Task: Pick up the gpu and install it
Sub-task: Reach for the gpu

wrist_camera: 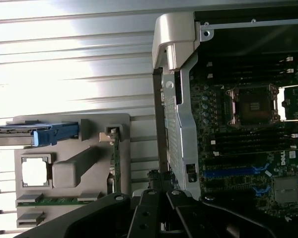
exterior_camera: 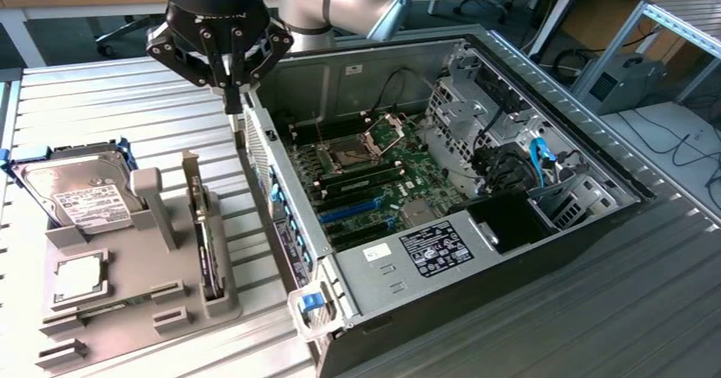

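Note:
The gpu (exterior_camera: 205,230) is a slim dark card standing on edge in a slot of the grey holder (exterior_camera: 169,310), its silver bracket end toward the back. In the wrist view the gpu (wrist_camera: 116,161) shows edge-on in the same holder (wrist_camera: 97,129). My gripper (exterior_camera: 233,106) hangs shut with nothing in it, above the gap between the holder and the open computer case (exterior_camera: 512,310), close to the case's rear wall. Its closed fingertips (wrist_camera: 159,187) point down beside that wall. Blue expansion slots (exterior_camera: 351,213) lie on the motherboard inside the case.
A silver hard drive (exterior_camera: 74,194) with a white label and a square processor chip (exterior_camera: 79,277) also sit in the holder, along with a memory stick (wrist_camera: 54,201). The motherboard's processor socket (wrist_camera: 251,105) stands open. Slatted metal table (exterior_camera: 124,108) surrounds everything.

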Robot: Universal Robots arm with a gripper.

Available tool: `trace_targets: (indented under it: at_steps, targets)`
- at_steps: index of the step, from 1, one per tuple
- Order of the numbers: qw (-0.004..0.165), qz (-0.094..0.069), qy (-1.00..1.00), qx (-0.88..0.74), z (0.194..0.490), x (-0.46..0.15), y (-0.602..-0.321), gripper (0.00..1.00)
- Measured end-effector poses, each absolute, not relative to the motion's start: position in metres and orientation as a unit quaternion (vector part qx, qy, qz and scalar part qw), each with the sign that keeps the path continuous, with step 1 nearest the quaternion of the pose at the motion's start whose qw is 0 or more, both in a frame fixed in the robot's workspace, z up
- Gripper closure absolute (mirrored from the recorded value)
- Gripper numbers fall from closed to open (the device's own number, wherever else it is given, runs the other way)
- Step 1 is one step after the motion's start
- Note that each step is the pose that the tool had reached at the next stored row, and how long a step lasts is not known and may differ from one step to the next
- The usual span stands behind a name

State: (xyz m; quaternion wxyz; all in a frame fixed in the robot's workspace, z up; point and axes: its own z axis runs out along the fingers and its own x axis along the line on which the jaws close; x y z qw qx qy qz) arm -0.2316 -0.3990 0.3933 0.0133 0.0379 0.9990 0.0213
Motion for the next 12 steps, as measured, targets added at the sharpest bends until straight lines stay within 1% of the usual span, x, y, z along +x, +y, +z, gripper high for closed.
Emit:
trace_targets:
  at_steps: [12]
  targets:
    - [0.013, 0.021, 0.999, 0.038, 0.393, -0.244, -0.399, 0.89]
